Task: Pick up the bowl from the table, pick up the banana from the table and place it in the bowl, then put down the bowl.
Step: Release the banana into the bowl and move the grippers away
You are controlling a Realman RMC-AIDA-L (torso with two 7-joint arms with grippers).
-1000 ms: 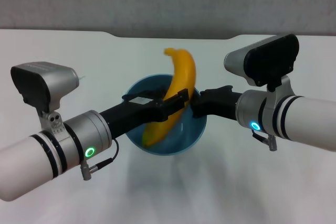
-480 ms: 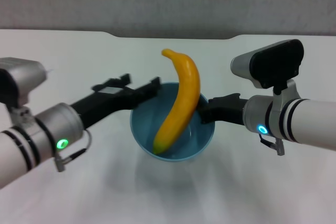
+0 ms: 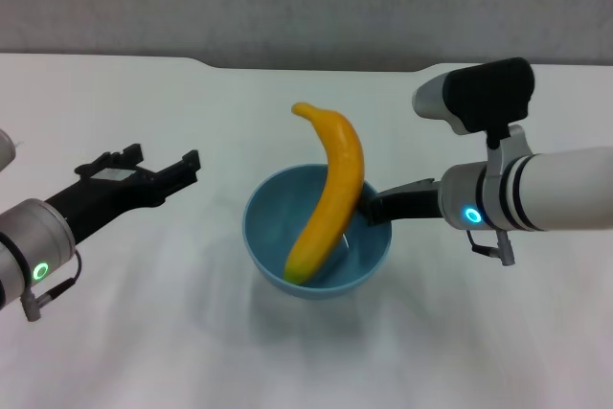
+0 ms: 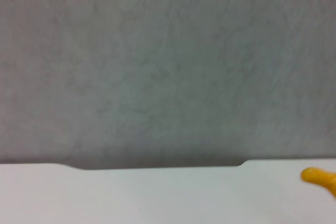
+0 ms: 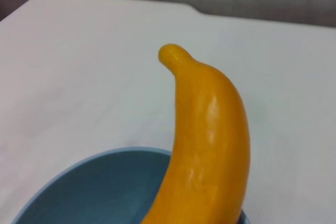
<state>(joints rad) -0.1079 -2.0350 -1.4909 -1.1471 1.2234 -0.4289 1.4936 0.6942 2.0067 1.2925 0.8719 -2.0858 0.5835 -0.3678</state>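
Note:
The light-blue bowl (image 3: 273,237) is held at its right rim by my right gripper (image 3: 374,206), which is shut on it. The yellow banana (image 3: 330,193) stands tilted in the bowl, its lower end on the bottom and its upper part leaning over the right rim by the gripper. My left gripper (image 3: 161,165) is open and empty, well to the left of the bowl. The right wrist view shows the banana (image 5: 210,140) close up over the bowl (image 5: 89,190). The left wrist view shows only the banana's tip (image 4: 319,178) over the table (image 4: 157,198).
The white table (image 3: 144,332) spreads all around the bowl. Its far edge has a shallow notch (image 3: 316,67) in front of a grey wall. A faint shadow lies on the table under the bowl.
My left gripper has let go of the banana and drawn back to the left, open. The banana now rests in the bowl, which has shifted slightly right and down with my right gripper.

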